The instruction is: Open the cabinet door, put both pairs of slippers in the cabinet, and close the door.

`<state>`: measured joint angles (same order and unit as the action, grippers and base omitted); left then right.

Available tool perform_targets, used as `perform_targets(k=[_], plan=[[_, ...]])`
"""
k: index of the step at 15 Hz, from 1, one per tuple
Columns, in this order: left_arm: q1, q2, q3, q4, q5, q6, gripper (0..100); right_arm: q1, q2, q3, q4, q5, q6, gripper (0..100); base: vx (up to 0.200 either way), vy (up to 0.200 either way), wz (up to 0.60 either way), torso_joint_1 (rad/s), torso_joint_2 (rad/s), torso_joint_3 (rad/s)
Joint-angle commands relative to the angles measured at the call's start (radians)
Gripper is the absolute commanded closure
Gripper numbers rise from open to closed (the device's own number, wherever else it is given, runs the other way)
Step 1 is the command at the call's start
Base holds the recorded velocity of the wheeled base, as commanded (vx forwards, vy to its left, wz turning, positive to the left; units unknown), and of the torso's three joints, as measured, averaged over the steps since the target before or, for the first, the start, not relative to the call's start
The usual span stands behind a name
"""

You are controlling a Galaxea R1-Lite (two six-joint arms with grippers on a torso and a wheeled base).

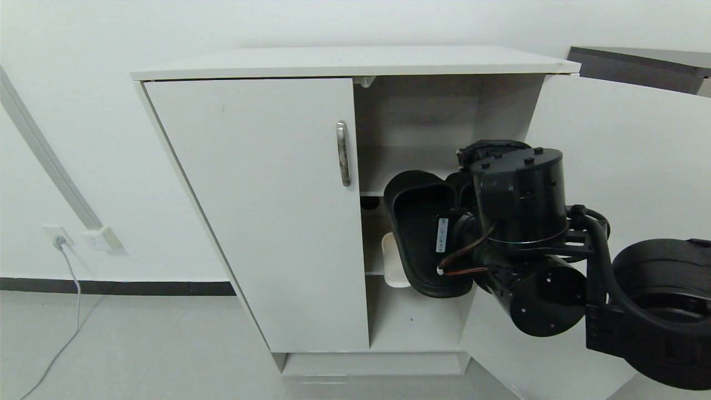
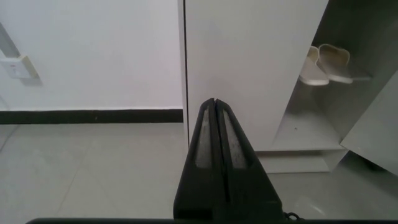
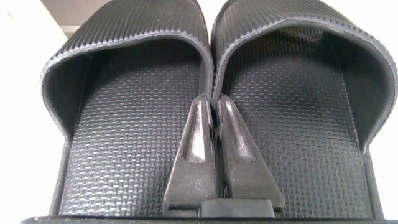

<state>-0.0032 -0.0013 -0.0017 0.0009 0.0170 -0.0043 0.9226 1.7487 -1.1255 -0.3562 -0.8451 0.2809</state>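
Clamped on the touching inner walls of the pair of black ribbed rubber slippers [image 1: 420, 222], the right pincer [image 3: 213, 102] holds them at the open side of the white wooden cabinet [image 1: 355, 60]; they look light, bendy and grippy, so this joint pinch suits, while the left pincer [image 2: 214, 107] hangs closed.

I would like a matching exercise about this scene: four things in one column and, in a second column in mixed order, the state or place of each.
Things
1. black slippers
2. white slippers
3. left door
4. right door

States or places
a. swung open
b. lying inside the cabinet
c. shut
d. held by the right gripper

Pairs: 1-d, 2-b, 3-c, 4-a
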Motion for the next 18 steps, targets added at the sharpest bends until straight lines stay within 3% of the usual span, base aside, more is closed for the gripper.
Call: perform_targets(k=[1, 10, 18], plan=[[0.000, 0.001, 0.000, 0.001, 0.000, 0.000, 100, -0.008, 0.006, 0.001, -0.001, 0.000, 0.000, 100, 0.000, 0.000, 0.00, 0.000, 0.00, 0.000], [0.000, 0.001, 0.000, 0.001, 0.000, 0.001, 100, -0.019, 0.025, -0.010, -0.003, 0.006, -0.002, 100, 0.200, 0.000, 0.00, 0.003, 0.00, 0.004], [0.000, 0.001, 0.000, 0.001, 0.000, 0.001, 100, -0.106, 0.158, -0.171, 0.006, 0.051, -0.048, 100, 0.000, 0.000, 0.00, 0.000, 0.00, 0.000]])
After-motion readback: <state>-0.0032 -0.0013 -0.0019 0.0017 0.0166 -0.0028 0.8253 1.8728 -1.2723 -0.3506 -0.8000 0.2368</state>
